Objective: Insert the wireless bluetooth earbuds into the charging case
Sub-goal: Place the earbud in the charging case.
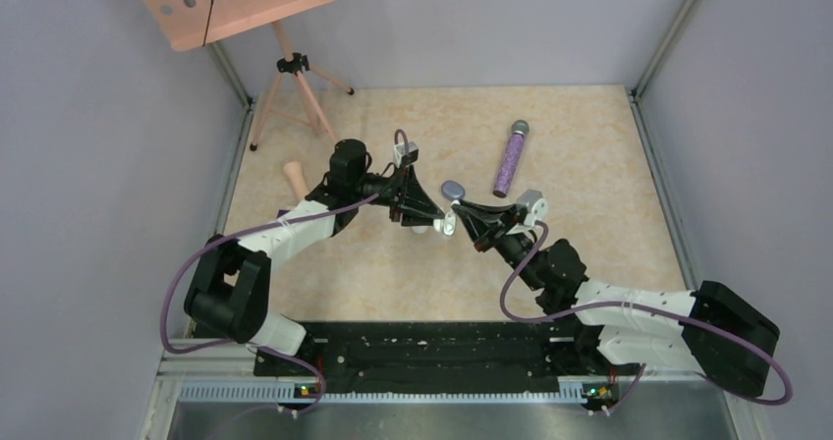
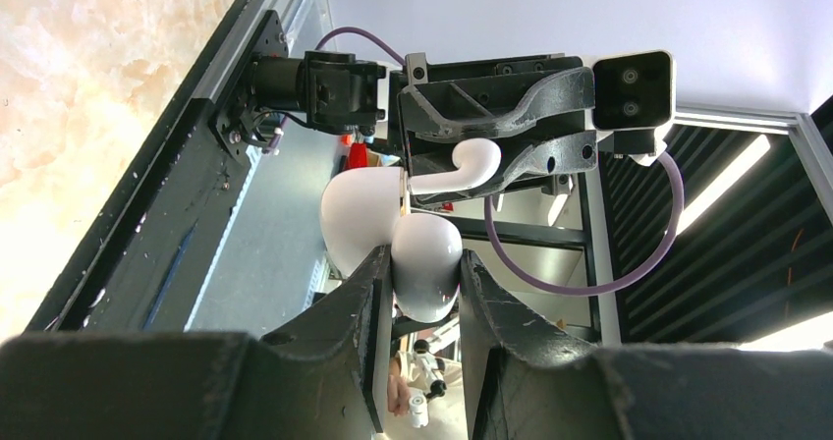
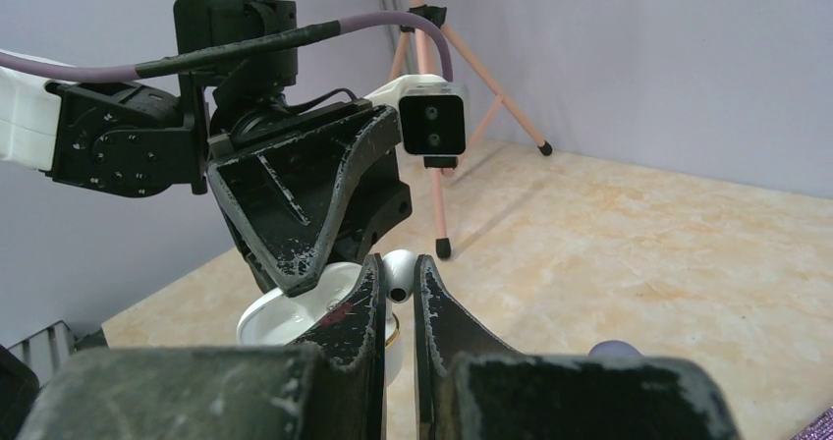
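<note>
Two claws meet in the air above the tabletop [image 1: 589,234]. The white earbud [image 2: 470,163] is tiny and shiny, so it might slip out and drop. If it goes in crooked, it may not sit in its little hole. A hard push could twist the charging case [image 3: 285,324] loose, since the case is round and smooth. The claws are very close, so they could bump too.

The right claw [image 3: 397,263] is squeezed almost all the way closed, pinching the earbud between its tips. The left claw [image 2: 424,261] is squeezed tight on the white charging case, which sits between its fingers with the lid flipped open to one side. The earbud hangs just in front of the left claw, right by the open case. I cannot tell if it touches the case.
</note>
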You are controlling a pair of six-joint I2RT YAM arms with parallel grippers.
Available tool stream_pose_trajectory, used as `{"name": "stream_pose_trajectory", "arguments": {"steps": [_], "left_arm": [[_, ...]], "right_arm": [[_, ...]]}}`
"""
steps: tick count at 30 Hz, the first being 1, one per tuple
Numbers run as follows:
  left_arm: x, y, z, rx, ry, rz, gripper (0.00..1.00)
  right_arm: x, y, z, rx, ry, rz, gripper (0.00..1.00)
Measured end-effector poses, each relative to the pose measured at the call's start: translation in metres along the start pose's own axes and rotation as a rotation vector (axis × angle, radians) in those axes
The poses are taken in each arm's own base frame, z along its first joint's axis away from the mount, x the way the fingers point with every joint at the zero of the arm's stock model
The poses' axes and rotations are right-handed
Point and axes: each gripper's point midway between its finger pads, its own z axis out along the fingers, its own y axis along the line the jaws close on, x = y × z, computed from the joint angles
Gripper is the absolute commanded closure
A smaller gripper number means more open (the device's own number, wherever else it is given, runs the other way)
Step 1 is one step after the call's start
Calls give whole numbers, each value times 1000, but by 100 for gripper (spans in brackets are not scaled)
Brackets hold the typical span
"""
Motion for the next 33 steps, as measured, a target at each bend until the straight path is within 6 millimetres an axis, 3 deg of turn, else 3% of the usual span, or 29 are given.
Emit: {"name": "stream_pose_trajectory", "arguments": {"steps": [33], "left_arm": [[4,-16,-1,68,9,-35,100]], "right_arm": [[-4,10,-3,-41,-43,-25,100]]}}
